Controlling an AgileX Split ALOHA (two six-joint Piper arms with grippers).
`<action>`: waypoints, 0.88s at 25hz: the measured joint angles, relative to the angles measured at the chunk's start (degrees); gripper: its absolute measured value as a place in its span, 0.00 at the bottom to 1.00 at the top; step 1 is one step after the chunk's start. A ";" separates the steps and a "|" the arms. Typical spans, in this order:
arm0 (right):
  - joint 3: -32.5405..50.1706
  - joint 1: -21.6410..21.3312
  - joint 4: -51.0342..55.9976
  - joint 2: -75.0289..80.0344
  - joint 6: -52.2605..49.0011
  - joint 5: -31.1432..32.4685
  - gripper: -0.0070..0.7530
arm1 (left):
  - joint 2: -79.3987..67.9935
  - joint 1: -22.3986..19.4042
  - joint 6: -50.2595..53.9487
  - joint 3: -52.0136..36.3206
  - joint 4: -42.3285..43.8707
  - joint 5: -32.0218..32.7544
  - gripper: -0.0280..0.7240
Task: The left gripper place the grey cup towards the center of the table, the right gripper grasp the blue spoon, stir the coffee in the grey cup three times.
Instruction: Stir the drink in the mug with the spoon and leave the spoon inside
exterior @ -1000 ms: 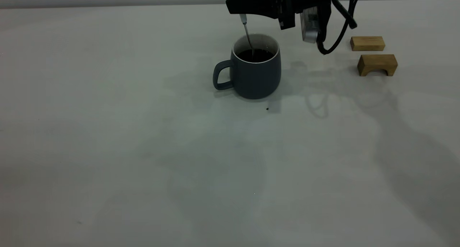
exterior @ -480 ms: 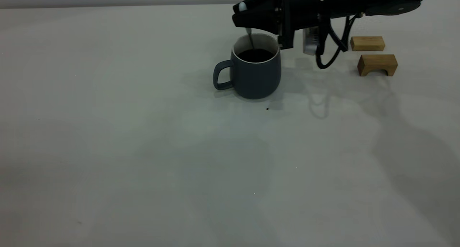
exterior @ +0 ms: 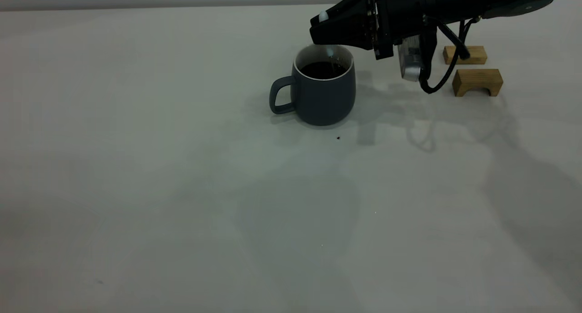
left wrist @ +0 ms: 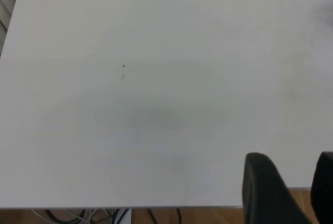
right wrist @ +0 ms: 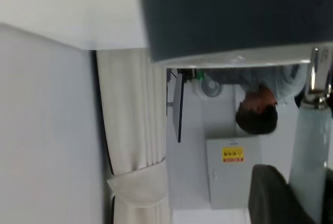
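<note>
The grey cup (exterior: 318,94) stands on the table (exterior: 173,181) right of centre toward the back, with its handle pointing left. Dark coffee (exterior: 322,70) fills it. My right gripper (exterior: 321,32) hovers just over the cup's rim, shut on the blue spoon (exterior: 323,16), whose metal neck (exterior: 330,53) dips down into the cup near its middle. The right wrist view shows the cup's wall (right wrist: 234,10) up close and the spoon's pale handle (right wrist: 310,161) between my right gripper (right wrist: 304,185) jaws. My left gripper (left wrist: 291,157) is parked open over the table's edge (left wrist: 156,203).
Two wooden blocks (exterior: 477,80) (exterior: 475,53) lie to the right of the cup, partly behind the right arm and its cable. A tiny dark speck (exterior: 338,138) sits in front of the cup. A person (right wrist: 257,114) shows in the background of the right wrist view.
The right gripper has moved right and lower over the cup, carrying the spoon from the cup's left side to about its middle. The cup has stayed put.
</note>
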State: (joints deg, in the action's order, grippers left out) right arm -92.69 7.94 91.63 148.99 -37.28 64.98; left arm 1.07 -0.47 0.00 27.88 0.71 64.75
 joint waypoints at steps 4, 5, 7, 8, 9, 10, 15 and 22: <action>0.00 1.89 2.85 0.00 0.08 0.33 0.19 | 0.00 0.00 0.00 0.00 0.00 0.00 0.43; 0.00 2.35 4.05 0.06 0.92 0.32 0.19 | 0.00 0.00 0.00 0.00 0.00 0.00 0.43; 0.00 3.27 6.09 0.24 3.96 -0.01 0.19 | 0.00 0.00 0.00 0.00 0.00 0.00 0.43; 0.00 3.54 7.21 0.46 6.23 -0.42 0.19 | 0.00 0.00 0.00 0.00 0.00 0.00 0.43; 0.00 3.62 8.09 0.61 8.13 -0.67 0.19 | 0.00 0.00 0.00 0.00 0.00 0.00 0.43; 0.00 3.62 8.48 0.82 10.45 -1.12 0.19 | 0.00 0.00 0.00 0.00 0.00 0.00 0.43; 0.00 3.07 8.68 1.18 17.37 -2.46 0.19 | 0.00 0.00 0.00 0.00 0.00 0.00 0.43; -0.05 0.19 2.92 1.12 15.41 -0.85 0.19 | 0.00 0.00 0.00 0.00 0.05 0.00 0.43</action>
State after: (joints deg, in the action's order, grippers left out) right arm -92.74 8.14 94.56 150.11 -21.88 64.13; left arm 1.07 -0.47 0.00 27.88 0.76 64.75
